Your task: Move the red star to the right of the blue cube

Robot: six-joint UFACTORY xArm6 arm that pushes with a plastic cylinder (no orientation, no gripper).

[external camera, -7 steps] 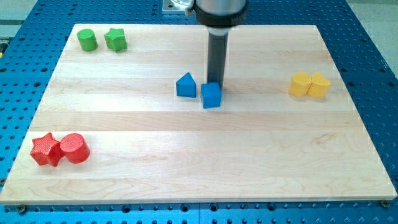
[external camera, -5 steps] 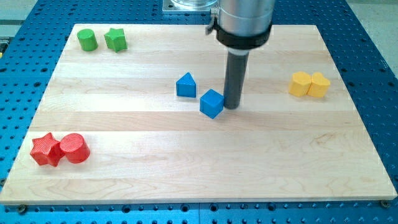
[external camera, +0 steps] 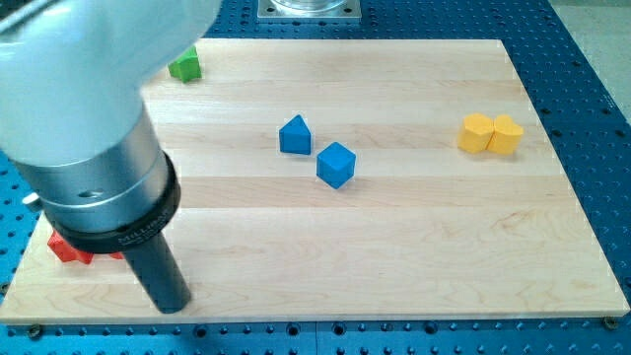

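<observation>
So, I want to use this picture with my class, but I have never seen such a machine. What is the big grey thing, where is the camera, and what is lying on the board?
The big grey shape is a robot arm close to the camera. It ends in a dark rod; its tip slides on the wooden board and pushes blocks. It holds nothing.

One camera looks down at the board; its mounting is not on record.

Near the middle lie a blue cube and a blue block with a peaked top. Two yellow blocks sit at the view's right. A green block peeks out at the top left. Something red shows behind the arm at the bottom left, mostly hidden. The tip is just right of it.
</observation>
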